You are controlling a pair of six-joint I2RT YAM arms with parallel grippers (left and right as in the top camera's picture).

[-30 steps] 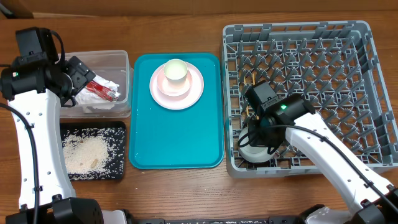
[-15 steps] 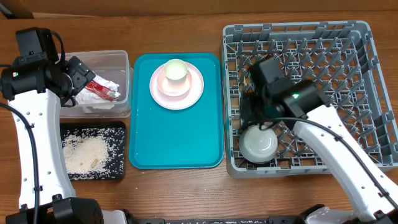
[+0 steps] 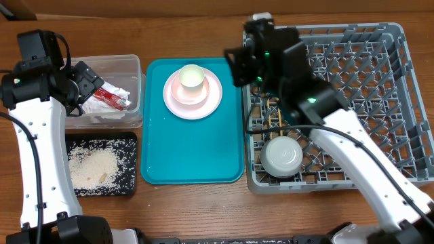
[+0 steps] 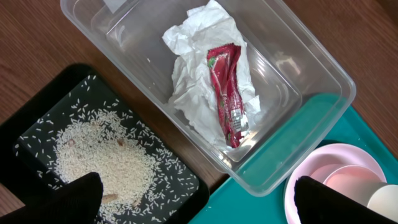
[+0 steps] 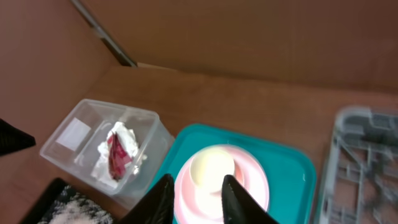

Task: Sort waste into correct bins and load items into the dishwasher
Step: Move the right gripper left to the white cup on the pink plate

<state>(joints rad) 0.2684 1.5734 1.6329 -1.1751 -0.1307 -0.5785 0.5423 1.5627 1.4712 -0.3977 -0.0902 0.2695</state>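
The serving tray (image 3: 190, 152) is lying mid-surface (image 3: 203, 210), with the dish rack (image 3: 359, 88) sitting to its right. To its left the tub (image 3: 115, 64) is standing behind the shallow tray (image 3: 102, 194). In the tub the sauce packet (image 4: 229, 93) is lying on the napkin (image 4: 189, 93); rice (image 3: 91, 166) is lying in the shallow tray. On the serving tray's rear half the plate (image 3: 213, 102) is carrying the small bowl (image 4: 345, 180), and the cup (image 3: 192, 76) is sitting in that. A bowl (image 3: 282, 156) is resting in the rack's front-left corner, the chopsticks (image 3: 274, 116) lying just behind it.

Crumpled white napkin (image 4: 186, 81) and red sauce packet (image 4: 229, 93) are contained in clear plastic tub (image 4: 292, 68); rice (image 4: 106, 158) is spread across black tray (image 4: 34, 121).
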